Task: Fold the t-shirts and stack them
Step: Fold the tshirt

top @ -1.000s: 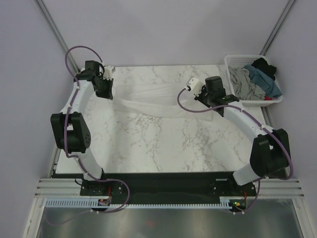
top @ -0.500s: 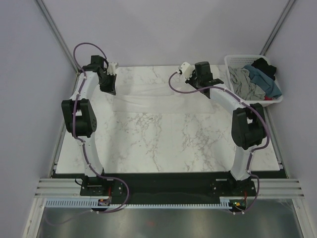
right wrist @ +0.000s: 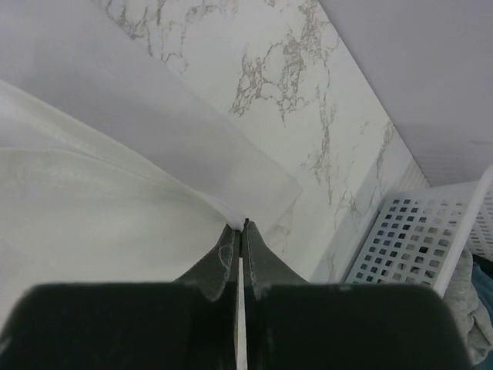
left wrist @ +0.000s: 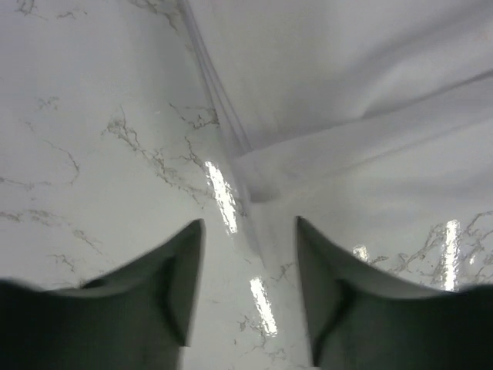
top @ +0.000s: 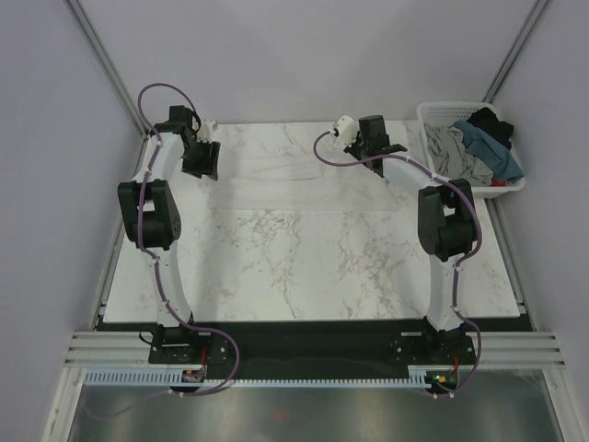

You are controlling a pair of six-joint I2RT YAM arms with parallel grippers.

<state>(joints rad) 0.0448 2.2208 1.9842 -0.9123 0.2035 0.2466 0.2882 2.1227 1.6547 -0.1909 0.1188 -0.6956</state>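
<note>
white t-shirt [left wrist: 347,116] just beyond parted left fingers [left wrist: 173,270], pinched between right fingers [right wrist: 219,266]

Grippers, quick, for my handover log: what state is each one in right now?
Left gripper: open, holding nothing, over the shirt's edge.
Right gripper: closed, apparently pinching the shirt's edge.

white lattice basket [top: 448,105] at the far right corner of the marble table [top: 304,267]

the left gripper [left wrist: 248,231] and right gripper [right wrist: 243,228] have swung to the far edge, folding the spread white shirt [top: 304,182] over; the left has opened, letting go.
</note>
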